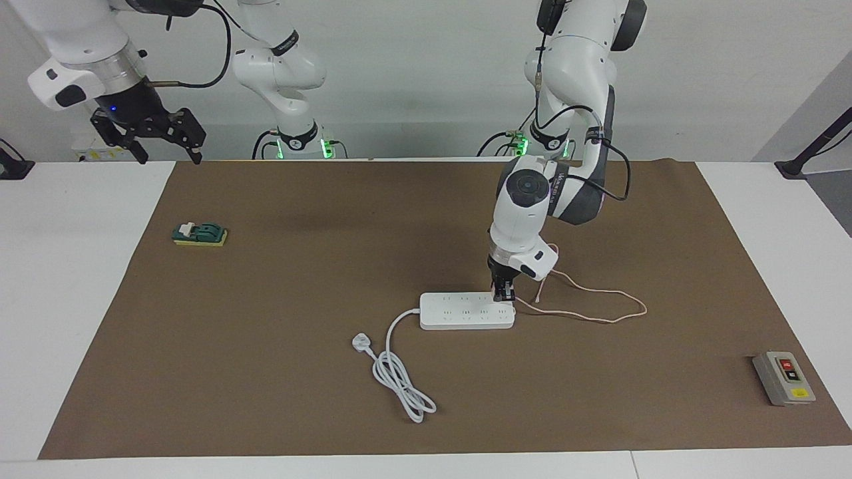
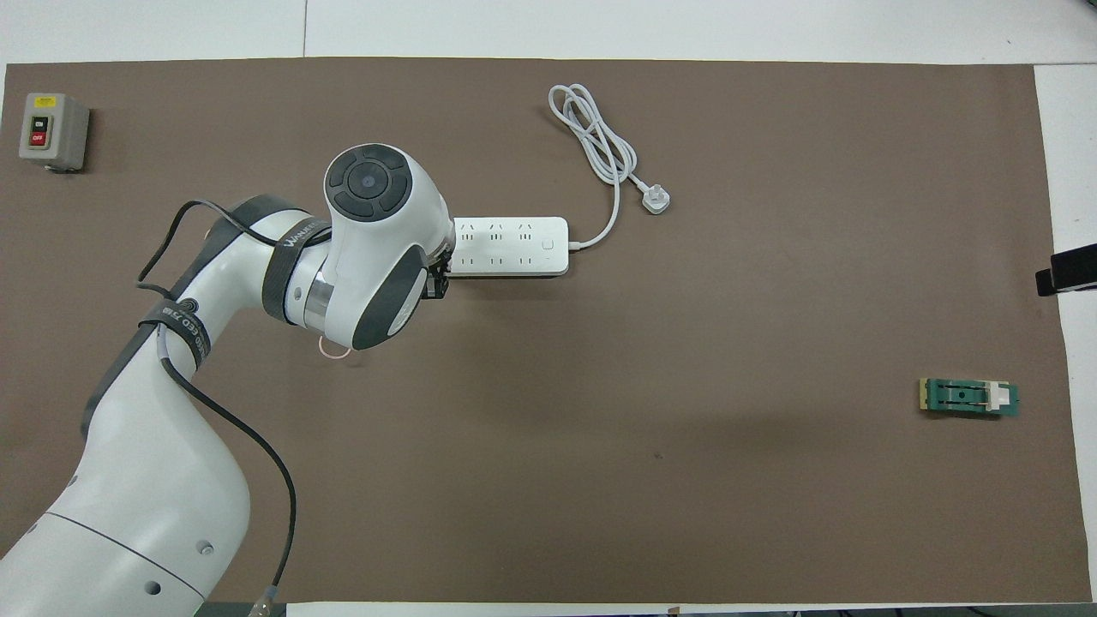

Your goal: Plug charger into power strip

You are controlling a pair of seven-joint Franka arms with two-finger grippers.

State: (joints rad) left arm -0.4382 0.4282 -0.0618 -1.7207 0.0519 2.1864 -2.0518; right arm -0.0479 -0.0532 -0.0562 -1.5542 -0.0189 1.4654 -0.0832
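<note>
1. Facing view: left gripper [image 1: 504,293], clamped on what I judge is the charger [image 1: 504,295], presses down at the power strip [image 1: 467,311] end toward the left arm; seating looks underway, release remains. Right gripper [image 1: 166,143] waits raised, jaws apart
2. Overhead view: power strip [image 2: 510,246] long axis runs across the table, sockets up; charger hidden

Charger [image 1: 504,293] mostly hidden between left jaws, power strip [image 2: 514,245] end under wrist

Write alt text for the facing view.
The left gripper, shut, presses down at one end of the power strip, a thin pink cable trailing beside it. The right gripper waits, open, above the table's edge.
</note>
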